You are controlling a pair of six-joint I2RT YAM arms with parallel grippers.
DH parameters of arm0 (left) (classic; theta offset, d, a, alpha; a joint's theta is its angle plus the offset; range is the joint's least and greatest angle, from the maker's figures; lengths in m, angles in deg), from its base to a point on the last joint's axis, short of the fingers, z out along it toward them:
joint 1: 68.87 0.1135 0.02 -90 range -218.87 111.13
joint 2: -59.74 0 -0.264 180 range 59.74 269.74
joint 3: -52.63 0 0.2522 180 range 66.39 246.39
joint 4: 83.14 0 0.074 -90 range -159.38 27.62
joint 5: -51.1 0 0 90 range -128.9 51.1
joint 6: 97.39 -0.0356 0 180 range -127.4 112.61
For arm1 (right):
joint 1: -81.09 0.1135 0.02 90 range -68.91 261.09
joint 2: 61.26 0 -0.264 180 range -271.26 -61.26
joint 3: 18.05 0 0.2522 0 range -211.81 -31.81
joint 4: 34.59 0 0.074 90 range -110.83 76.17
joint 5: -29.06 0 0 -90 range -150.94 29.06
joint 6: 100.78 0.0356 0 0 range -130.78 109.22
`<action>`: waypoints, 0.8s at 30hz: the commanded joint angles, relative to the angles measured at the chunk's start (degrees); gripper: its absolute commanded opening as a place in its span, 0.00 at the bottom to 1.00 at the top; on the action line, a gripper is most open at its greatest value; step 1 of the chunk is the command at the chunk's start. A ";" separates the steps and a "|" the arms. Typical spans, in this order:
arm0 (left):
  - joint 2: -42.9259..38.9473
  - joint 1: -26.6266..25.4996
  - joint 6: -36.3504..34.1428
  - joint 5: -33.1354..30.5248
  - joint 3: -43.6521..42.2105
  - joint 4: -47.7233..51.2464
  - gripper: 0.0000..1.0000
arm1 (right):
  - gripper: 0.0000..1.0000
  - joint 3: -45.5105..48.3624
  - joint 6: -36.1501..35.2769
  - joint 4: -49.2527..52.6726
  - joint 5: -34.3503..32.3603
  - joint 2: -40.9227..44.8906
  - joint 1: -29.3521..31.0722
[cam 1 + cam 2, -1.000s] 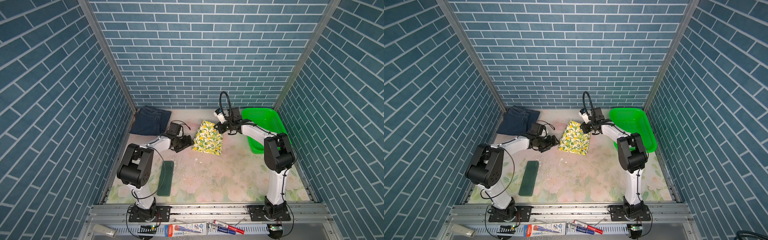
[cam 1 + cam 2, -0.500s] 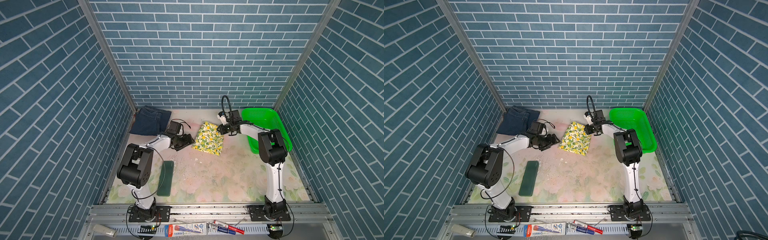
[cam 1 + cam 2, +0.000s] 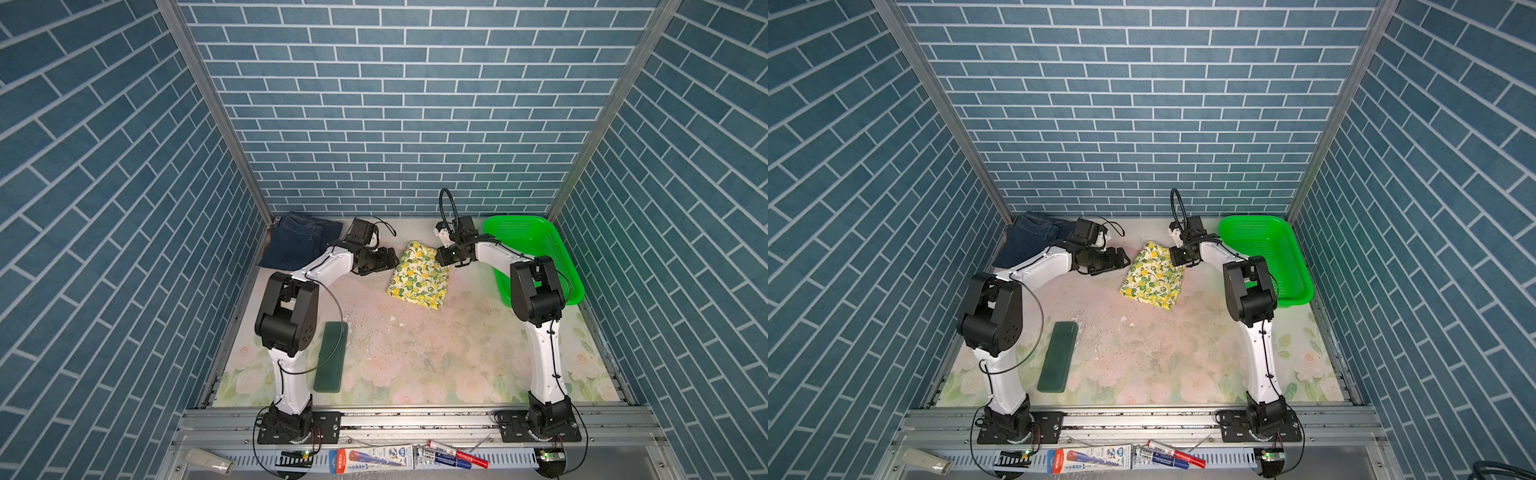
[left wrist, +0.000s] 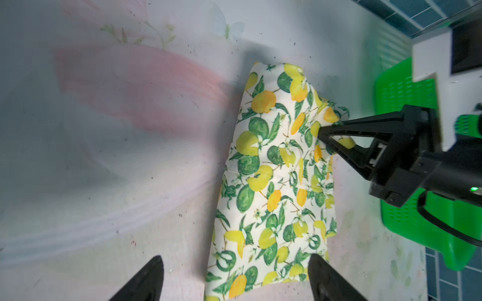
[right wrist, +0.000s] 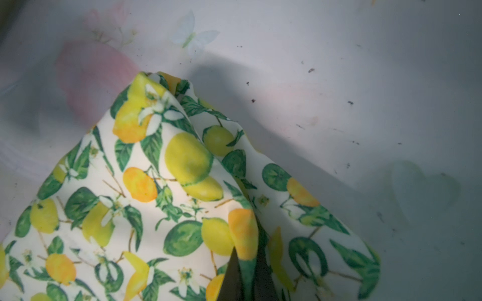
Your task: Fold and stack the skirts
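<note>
The right pincer (image 3: pixel 443 255) was closed on the lemon-print skirt (image 3: pixel 419 274), nipping a fold at that skirt's edge. In the right wrist view a ridge of the printed cloth ran up between the dark fingers (image 5: pixel 232 276), and in the left wrist view the right pincer (image 4: pixel 322 134) met at a point on the fabric's border. The skirt (image 4: pixel 273 169) lay folded into a rough oblong on the flower-patterned desk (image 3: pixel 415 353), stretching from the right pincer toward the left one, with the pinched edge slightly raised and rumpled.

The left pincer (image 3: pixel 390 258) stood wide, holding nothing. It was just beside the skirt's opposite edge. In the left wrist view, one of its fingers (image 4: pixel 328 281) was over the printed cloth and the other over bare desk. Whether either finger touched the cloth could not be told. In both top views the two pincers faced each other across the skirt (image 3: pixel 1152 276), the left (image 3: pixel 1125 259) and the right (image 3: pixel 1173 255) near one another.

The denim skirt (image 3: pixel 299 243) lay behind the left pincer, beside that arm's wrist and well apart from the right pincer. The green mesh basket (image 3: pixel 536 253) sat just behind the right pincer, on the side away from the left one. A dark green pad (image 3: pixel 330 357) lay flat on the desk, well apart from both pincers, beside the left arm's lower links.
</note>
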 commanded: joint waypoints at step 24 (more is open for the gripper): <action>10.49 0.65 -5.35 3.44 9.95 4.08 0.89 | 0.00 -15.98 -14.04 22.40 -5.66 -12.21 7.88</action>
